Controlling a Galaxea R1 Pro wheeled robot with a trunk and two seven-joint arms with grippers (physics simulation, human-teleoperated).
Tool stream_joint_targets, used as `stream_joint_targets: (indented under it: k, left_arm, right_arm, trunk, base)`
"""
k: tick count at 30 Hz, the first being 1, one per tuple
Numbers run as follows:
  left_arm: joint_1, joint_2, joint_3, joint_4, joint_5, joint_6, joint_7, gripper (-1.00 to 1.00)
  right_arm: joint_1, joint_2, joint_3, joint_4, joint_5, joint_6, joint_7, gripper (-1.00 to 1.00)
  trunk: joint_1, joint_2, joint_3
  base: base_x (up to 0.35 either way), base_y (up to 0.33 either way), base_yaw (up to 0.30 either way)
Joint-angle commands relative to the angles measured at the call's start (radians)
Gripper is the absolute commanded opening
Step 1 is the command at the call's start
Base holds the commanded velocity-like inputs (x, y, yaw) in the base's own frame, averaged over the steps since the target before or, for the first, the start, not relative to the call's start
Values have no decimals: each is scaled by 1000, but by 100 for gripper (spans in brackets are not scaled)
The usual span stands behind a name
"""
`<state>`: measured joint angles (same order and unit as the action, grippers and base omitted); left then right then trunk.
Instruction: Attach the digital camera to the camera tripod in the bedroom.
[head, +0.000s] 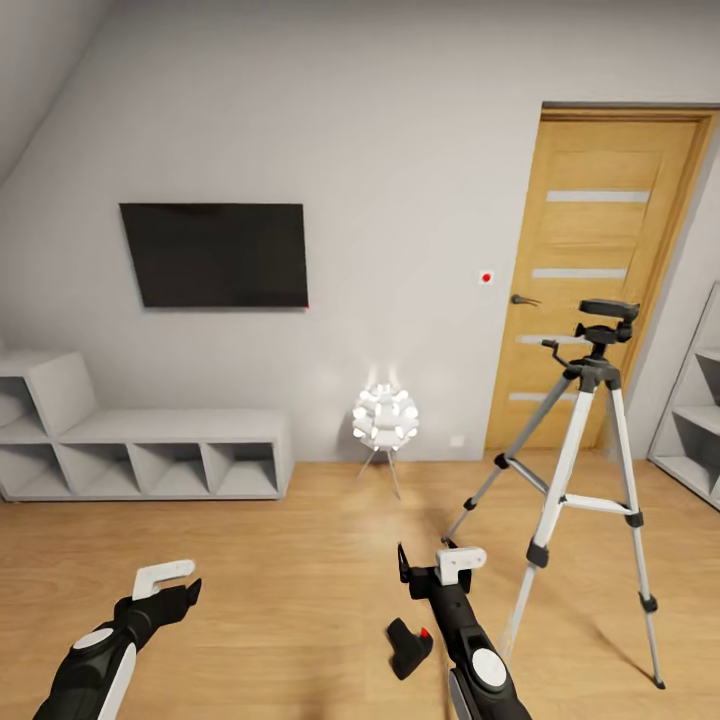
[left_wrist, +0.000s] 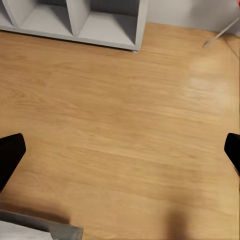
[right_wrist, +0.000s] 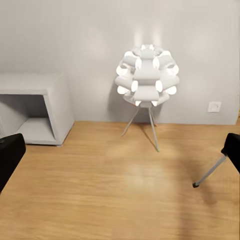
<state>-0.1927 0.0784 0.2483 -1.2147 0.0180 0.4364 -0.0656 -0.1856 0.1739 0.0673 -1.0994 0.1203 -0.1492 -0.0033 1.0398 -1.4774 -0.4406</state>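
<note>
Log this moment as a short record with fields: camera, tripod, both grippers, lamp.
camera: black, lying on the wood floor beside the right arm, not held
tripod: standing in front of the door, head bare
left gripper: open, over bare floor
right gripper: open, pointed toward the lamp
lamp: lit, by the wall
</note>
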Motion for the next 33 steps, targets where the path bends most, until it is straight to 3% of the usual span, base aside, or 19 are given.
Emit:
stream_joint_targets:
  k: [1,22,33]
  left_arm:
    - [-1,0,2,0,2,5,-5,100]
    - [-1,0,1,2,0,4,-5,100]
    - [-1,-1,0,2,0,5,-5,100]
  right_arm:
    - [-1,1,-1,0,10,-2,0,100]
    - [-1,1,-3,2,10,-3,-1,100]
    - [-1,1,-3,3,9,-3,-1,100]
  trunk:
    - [1,-1,-1]
    - [1,-1,-1]
    - [1,-1,-1]
  base:
    - [293,156,0]
    - [322,37,0]
    - [76,0,0]
